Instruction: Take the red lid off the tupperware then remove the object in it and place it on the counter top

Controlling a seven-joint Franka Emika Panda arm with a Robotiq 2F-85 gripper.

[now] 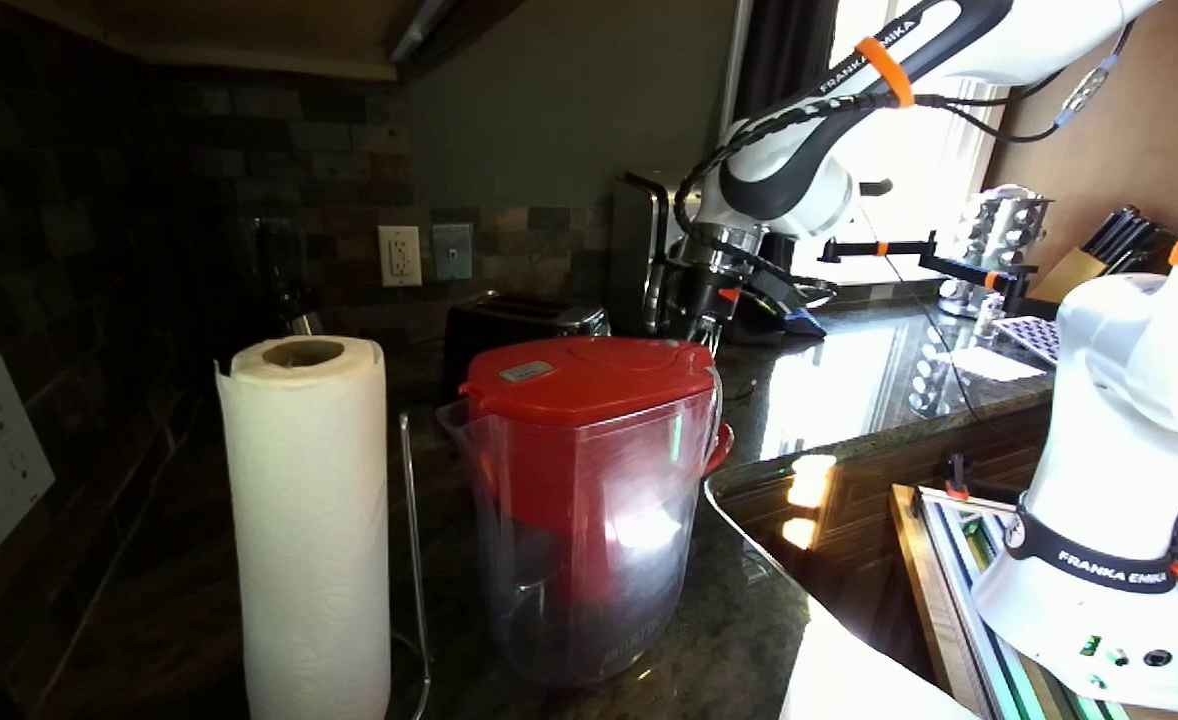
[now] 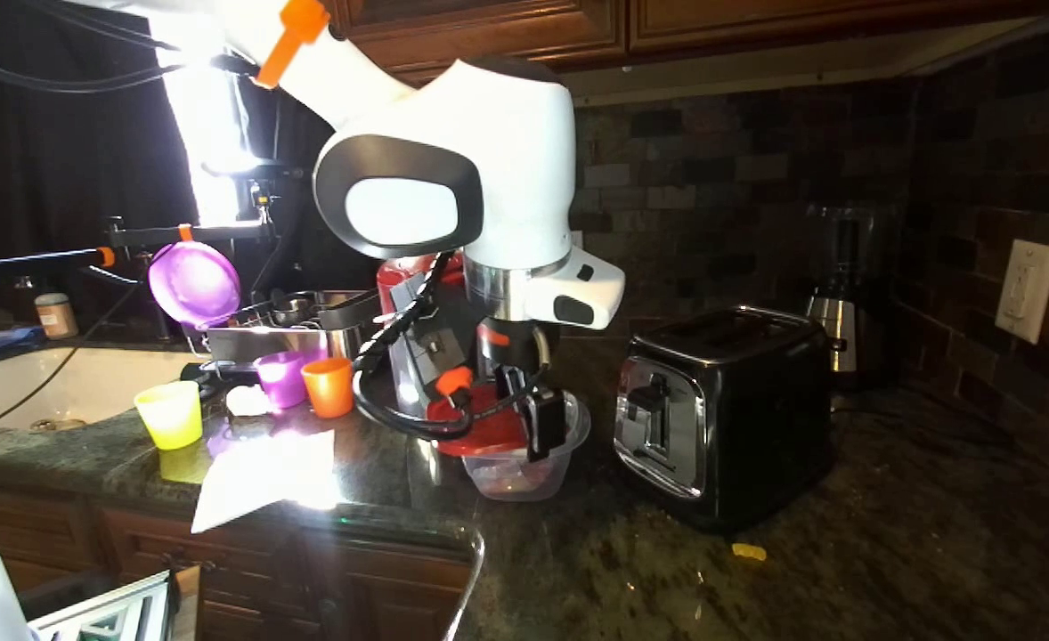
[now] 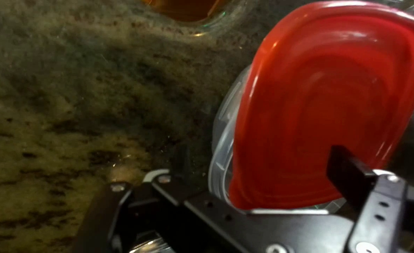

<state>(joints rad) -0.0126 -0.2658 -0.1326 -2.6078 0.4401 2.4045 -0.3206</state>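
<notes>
The red lid (image 3: 319,98) fills the right side of the wrist view. It lies askew on the clear tupperware (image 3: 222,161), whose rim shows along the lid's left and lower edges. In an exterior view the lid (image 2: 484,432) juts past one side of the tupperware (image 2: 520,476). Something inside shows faintly through the clear wall, too blurred to name. My gripper (image 3: 259,154) is open, its fingers wide apart above the lid and rim; it also shows over the tupperware in an exterior view (image 2: 535,418). The dark stone counter top (image 3: 87,105) lies beneath.
A black toaster (image 2: 720,418) stands close beside the tupperware. A small yellow piece (image 2: 749,552) lies in front of it. Orange (image 2: 329,387), purple (image 2: 281,378) and yellow (image 2: 170,414) cups stand on the other side. A large red-topped pitcher (image 1: 589,500) and paper towels (image 1: 309,540) stand nearby.
</notes>
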